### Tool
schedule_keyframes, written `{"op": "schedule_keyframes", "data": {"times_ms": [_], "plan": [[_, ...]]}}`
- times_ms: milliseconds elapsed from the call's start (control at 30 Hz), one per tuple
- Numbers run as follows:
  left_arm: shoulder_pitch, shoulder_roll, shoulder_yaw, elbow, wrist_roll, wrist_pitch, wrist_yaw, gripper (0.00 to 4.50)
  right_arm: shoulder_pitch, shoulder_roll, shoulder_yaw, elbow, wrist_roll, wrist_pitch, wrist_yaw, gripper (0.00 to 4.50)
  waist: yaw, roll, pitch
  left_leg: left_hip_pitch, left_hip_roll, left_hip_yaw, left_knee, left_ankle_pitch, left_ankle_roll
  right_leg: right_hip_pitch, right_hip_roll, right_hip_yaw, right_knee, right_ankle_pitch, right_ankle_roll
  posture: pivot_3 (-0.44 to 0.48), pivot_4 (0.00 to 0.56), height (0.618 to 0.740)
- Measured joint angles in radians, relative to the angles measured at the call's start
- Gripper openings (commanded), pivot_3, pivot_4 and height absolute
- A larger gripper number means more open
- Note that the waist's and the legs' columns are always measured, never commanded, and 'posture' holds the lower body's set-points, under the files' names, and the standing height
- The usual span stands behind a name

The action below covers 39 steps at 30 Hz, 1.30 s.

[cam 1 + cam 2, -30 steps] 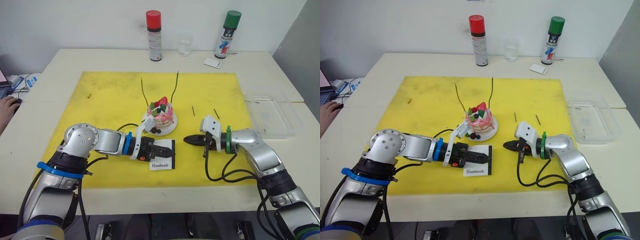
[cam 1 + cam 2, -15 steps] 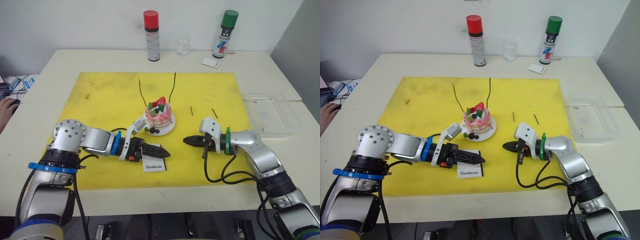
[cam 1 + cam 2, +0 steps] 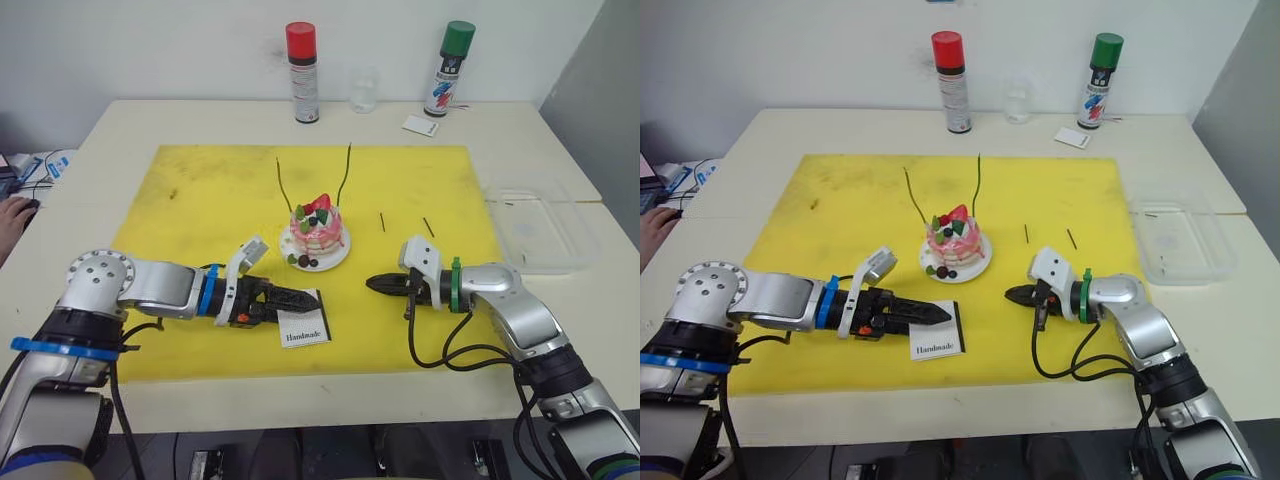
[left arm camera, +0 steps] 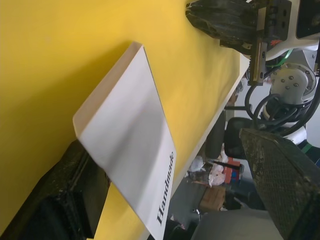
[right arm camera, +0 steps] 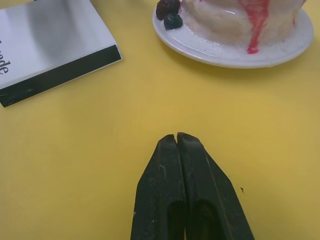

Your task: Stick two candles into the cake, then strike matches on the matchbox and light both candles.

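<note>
The left gripper has drawn back, jaws seemingly spread astride the matchbox.

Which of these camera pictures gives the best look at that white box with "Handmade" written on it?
The left wrist view: the matchbox appears large there, its print readable, between the left gripper's open fingers. The right wrist view catches one corner with the black strip. The two head views show it small and partly covered by the left gripper, lying on the yellow mat.

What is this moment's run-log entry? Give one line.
candles: both in cake | matches: on mat, untouched | left end effector: open at matchbox | right end effector: shut, empty
</note>
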Motion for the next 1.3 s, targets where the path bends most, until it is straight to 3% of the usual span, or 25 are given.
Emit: {"op": "schedule_keyframes", "data": {"times_ms": [167,533,867,1100,1300], "plan": [[0.07,-0.025,0.041,-0.074,-0.005,-0.066,0.026,4.38,0.001,0.002,0.0,-0.001,0.0,0.0,0.0,0.0,0.002,0.0,0.0,0.001,0.0,0.0,0.0,0.0,0.0,0.001,0.0,0.0,0.0,0.0,0.0,0.0,0.15,0.74],[0.273,-0.202,0.181,-0.261,-0.003,-0.221,0.156,4.38,0.024,0.0,0.001,-0.037,0.005,0.004,0.01,0.0,0.028,0.0,0.0,0.002,-0.001,0.0,0.004,0.0,0.0,0.006,-0.001,0.0,-0.001,0.0,0.0,0.0,0.15,0.74],[0.259,-0.226,0.162,-0.268,-0.001,-0.225,0.189,4.38,0.066,-0.034,0.08,-0.154,0.021,0.045,0.082,0.0,0.031,0.0,-0.001,0.001,-0.002,-0.001,0.008,0.0,0.0,0.007,-0.002,-0.001,-0.001,0.0,0.001,0.0,0.15,0.74],[0.256,-0.229,0.156,-0.266,0.003,-0.224,0.19,4.38,0.07,0.051,0.138,-0.15,-0.001,0.041,0.033,0.0,0.03,0.0,-0.001,0.001,-0.002,-0.001,0.01,0.0,0.0,0.007,-0.002,-0.001,-0.001,0.0,0.001,0.0,0.15,0.74],[0.265,-0.224,0.155,-0.269,0.003,-0.224,0.18,4.38,0.061,0.045,0.136,-0.13,-0.002,0.017,0.024,0.0,0.03,0.0,-0.001,0.002,-0.002,-0.001,0.01,0.0,0.0,0.008,-0.001,-0.001,-0.001,0.0,0.001,0.0,0.15,0.74]]}}
